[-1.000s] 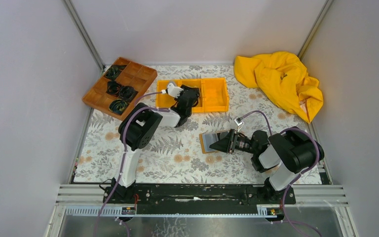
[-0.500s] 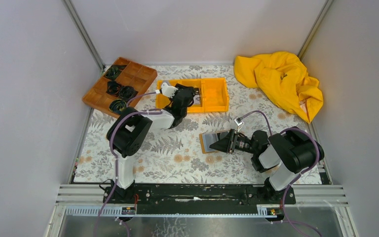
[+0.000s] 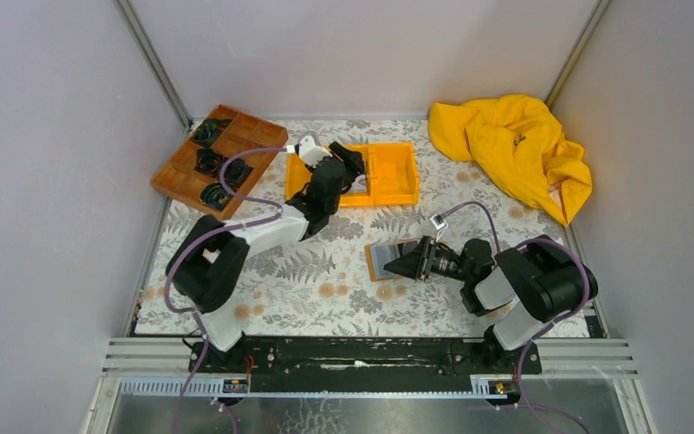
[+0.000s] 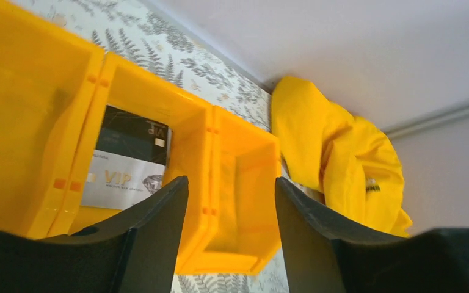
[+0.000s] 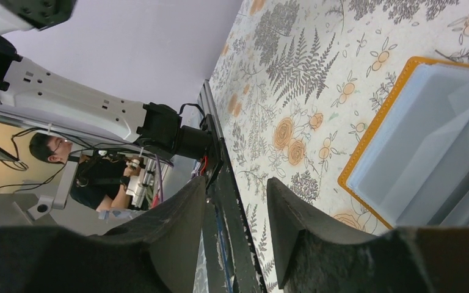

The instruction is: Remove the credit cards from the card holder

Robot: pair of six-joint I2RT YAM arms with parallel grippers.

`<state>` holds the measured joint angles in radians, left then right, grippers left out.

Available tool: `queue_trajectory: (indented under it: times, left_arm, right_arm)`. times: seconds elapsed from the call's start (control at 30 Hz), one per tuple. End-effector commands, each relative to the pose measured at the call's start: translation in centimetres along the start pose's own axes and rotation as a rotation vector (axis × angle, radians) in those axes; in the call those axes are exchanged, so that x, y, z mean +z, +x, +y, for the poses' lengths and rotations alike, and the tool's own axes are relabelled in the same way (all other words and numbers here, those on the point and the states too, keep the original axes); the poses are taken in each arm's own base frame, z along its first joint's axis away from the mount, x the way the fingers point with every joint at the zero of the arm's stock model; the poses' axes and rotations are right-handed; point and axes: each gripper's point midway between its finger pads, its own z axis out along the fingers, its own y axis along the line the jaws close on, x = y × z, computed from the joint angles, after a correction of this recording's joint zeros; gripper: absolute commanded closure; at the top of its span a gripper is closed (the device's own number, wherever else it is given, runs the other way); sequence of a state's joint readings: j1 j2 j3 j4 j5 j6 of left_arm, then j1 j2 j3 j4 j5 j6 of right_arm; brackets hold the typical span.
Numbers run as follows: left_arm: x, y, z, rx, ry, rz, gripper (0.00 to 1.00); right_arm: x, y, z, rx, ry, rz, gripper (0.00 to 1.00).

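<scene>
Left gripper [image 4: 229,186]: fingers apart, empty, above credit cards [image 4: 128,165] in bin [image 4: 238,146]
Card holder [image 3: 385,261]: just beside right gripper [image 3: 408,264], jaws apart

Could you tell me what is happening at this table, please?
Two robot arms are emptying a card holder. It lies open on the table with the right claw, open, at its edge. The left claw, open and empty, hovers over the orange bin, where a black card and a pale VIP card lie in the middle compartment.
</scene>
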<state>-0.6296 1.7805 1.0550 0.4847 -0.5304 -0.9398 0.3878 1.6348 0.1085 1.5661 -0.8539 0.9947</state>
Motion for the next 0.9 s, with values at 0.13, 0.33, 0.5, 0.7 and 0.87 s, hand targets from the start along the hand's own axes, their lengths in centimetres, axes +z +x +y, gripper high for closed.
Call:
queue_trajectory:
  times: [0.13,0.33,0.5,0.7,0.87]
  left_arm:
    - [-7.1,-1.9,-1.9,0.385,0.082,0.043,0.19]
    - [-10.6,2.0,-0.5,0.5,0.105,0.177,0.21]
    - [-11.7,6.9,1.5,0.43,0.158,0.334,0.64]
    - [-14.0,11.3,1.7,0.425,0.35,0.47,1.0]
    - [-14.6,12.2,0.7,0.404,0.428,0.502,0.87]
  right_arm:
    - [-1.0,-2.5,-3.3,-0.18,0.255,-0.11,0.52]
    - [-7.9,-8.7,-7.9,-0.272,0.882,-0.316,0.6]
    - [-8.5,-10.5,-8.1,-0.269,0.987,-0.319,0.75]
    - [-8.3,-10.1,-10.3,-0.249,1.019,-0.311,1.0]
    - [-7.7,-8.2,-11.5,-0.232,0.986,-0.261,1.0]
